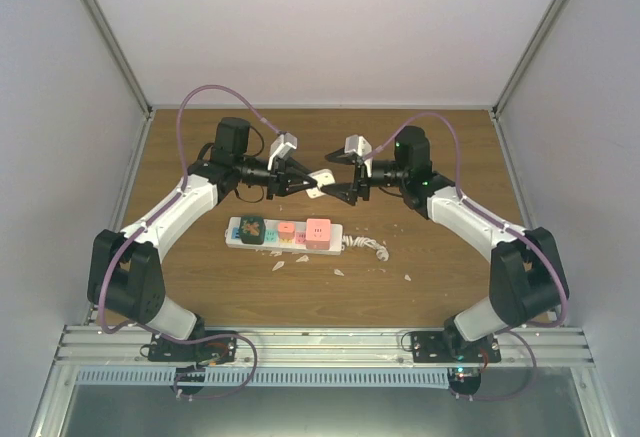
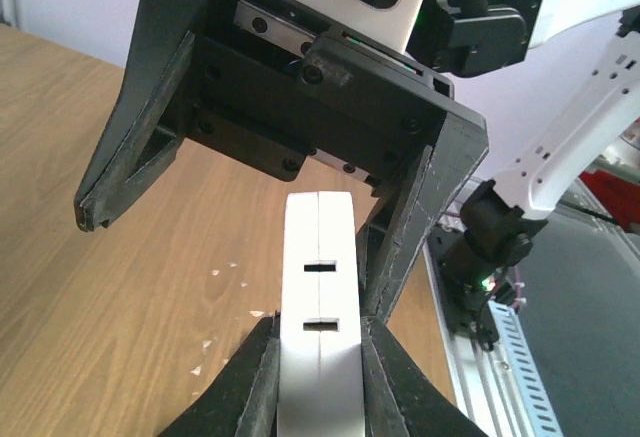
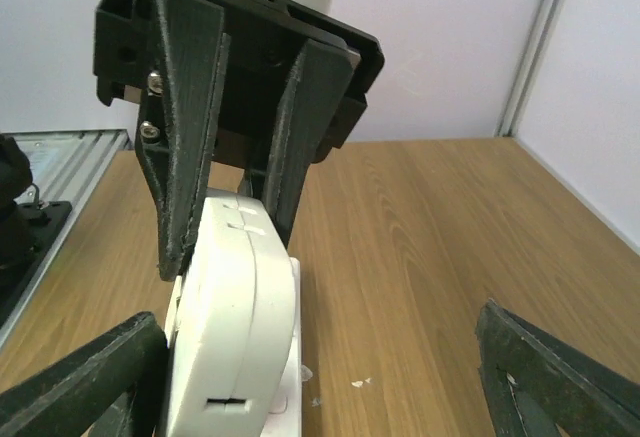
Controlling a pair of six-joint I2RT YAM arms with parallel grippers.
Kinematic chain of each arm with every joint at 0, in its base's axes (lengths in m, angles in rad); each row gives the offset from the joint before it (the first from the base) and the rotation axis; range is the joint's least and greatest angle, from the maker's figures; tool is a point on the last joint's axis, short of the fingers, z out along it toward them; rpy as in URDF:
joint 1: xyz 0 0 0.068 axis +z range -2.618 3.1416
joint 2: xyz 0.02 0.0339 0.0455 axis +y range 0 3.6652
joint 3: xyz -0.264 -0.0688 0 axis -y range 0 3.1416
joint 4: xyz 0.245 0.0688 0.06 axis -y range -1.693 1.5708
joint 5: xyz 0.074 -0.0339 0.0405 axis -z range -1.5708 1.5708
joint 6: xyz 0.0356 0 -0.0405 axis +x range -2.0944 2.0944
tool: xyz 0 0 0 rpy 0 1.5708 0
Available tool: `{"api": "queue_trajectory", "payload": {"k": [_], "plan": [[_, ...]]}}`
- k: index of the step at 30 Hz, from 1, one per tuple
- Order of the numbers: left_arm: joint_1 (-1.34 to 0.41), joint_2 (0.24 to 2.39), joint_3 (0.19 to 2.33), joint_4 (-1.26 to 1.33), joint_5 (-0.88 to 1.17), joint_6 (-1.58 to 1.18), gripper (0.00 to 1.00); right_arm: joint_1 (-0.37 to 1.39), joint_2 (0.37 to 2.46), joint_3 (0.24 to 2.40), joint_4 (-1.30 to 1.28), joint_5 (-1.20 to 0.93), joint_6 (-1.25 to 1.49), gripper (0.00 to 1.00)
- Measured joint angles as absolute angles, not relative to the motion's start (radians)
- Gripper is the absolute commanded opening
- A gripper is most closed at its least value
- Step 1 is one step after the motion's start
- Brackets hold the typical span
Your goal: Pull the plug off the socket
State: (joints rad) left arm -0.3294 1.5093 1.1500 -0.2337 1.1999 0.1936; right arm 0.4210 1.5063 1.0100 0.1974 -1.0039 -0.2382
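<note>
**Wooden tabletop: plug gripped aloft, socket lying flat below**

White walls enclose a wooden table (image 1: 440,257), on which the socket (image 1: 285,232) is laid flat. Its long axis runs from side to side, and it lies nearer the arm bases than either claw, somewhat toward the left arm's side. A white plug (image 1: 320,179) with two slots is held up in the air, apart from the socket. It is clamped between the closed fingers of the left gripper (image 1: 303,183). The right gripper (image 1: 342,185) is set facing it, fingers spread wide and nothing gripped. The plug's long axis is pointed from the left claw toward the right one, so its free end is presented to the open jaws. In the right wrist view it is seen off-centre, close beside one finger. Before any closing move, it is judged, the right claw would need to be centred on it. With the plug raised off the strip, the pull itself appears largely done.
</note>
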Motion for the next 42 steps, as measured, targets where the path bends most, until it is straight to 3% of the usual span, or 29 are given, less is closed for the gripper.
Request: {"api": "queue_trajectory", "payload": {"k": [9,16,23,42], "plan": [[-0.330,1.509,1.152,-0.267,1.129,0.286,0.00,0.427,1.533,1.061,0.155,-0.929,-0.196,0.84],[-0.321,1.514,1.171,-0.342,1.073,0.345,0.00,0.426,1.528,1.087,0.149,-0.899,-0.187,0.92],[-0.210,1.563,1.243,-0.387,0.963,0.383,0.00,0.420,1.518,1.086,0.126,-0.919,-0.229,0.96],[0.055,1.719,1.309,-0.320,0.163,0.754,0.00,0.394,1.423,0.953,-0.049,-0.862,-0.436,0.99]]}}
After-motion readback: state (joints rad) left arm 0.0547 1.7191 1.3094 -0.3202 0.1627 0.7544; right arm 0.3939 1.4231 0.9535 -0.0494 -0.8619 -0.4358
